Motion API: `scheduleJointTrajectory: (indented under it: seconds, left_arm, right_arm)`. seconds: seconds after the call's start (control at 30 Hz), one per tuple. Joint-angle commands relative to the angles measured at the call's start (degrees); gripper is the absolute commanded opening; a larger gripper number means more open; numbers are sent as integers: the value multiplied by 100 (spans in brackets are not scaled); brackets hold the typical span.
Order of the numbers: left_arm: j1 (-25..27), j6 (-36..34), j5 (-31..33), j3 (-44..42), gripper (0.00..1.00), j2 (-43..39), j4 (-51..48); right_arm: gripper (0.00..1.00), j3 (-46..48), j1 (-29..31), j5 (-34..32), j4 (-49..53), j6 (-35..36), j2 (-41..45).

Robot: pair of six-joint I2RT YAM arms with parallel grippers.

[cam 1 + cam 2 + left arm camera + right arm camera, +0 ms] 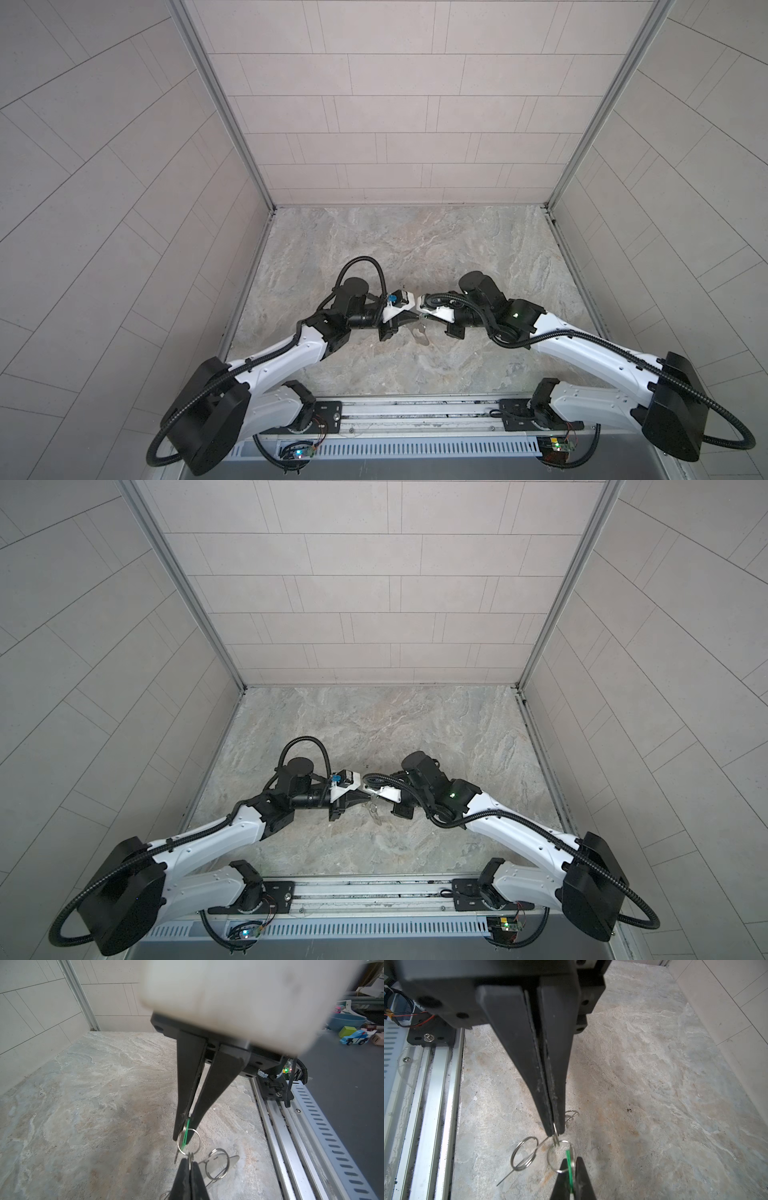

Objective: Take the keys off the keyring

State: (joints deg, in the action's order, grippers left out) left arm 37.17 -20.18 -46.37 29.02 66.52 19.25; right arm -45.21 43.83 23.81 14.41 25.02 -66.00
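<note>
Keys (186,1129): likely light, stiff, slick; right claw (182,1136) pinches the green head (568,1159). Left claw (554,1132) clamps keyring (233,1160) wire loop (556,1139).

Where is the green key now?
In the right wrist view, the thin green plastic key is pinched in the right gripper, facing the left gripper.

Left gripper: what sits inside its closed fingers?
A thin wire loop of the keyring, edge-on, pinched in the left gripper. How far the wire runs up between the pads is covered.
</note>
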Motion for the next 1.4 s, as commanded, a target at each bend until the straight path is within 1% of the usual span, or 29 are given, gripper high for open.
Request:
scheduleJointTrajectory:
  seconds: [0.0,0.17,0.27,0.4,0.63,0.83,0.93,1.13,1.37]
  left_arm:
    - [48,-199,147,223,0,-80,-64]
    - [96,-232,332,300,0,-70,-190]
    - [132,-250,401,323,0,-52,-227]
    - [157,-268,469,350,0,-23,-276]
    - [188,-326,533,358,0,-19,-307]
    - [202,-381,505,341,0,-26,-399]
    - [203,-392,530,317,0,-14,-413]
    - [203,-261,609,211,0,-3,-137]
    - [205,-239,863,176,0,6,-55]
  right_arm:
    - [0,-139,2,102,-9,3,60]
    - [0,-228,4,236,30,-154,-44]
    - [0,-348,3,255,82,-427,-180]
    - [0,-409,5,280,-16,-611,-234]
    - [0,-519,-12,280,15,-794,-338]
    - [0,-727,-24,15,389,-727,-402]
    - [0,-784,-42,5,406,-761,-388]
    - [0,-906,-91,297,391,-1055,-499]
    - [0,-1228,-154,679,767,-1226,-676]
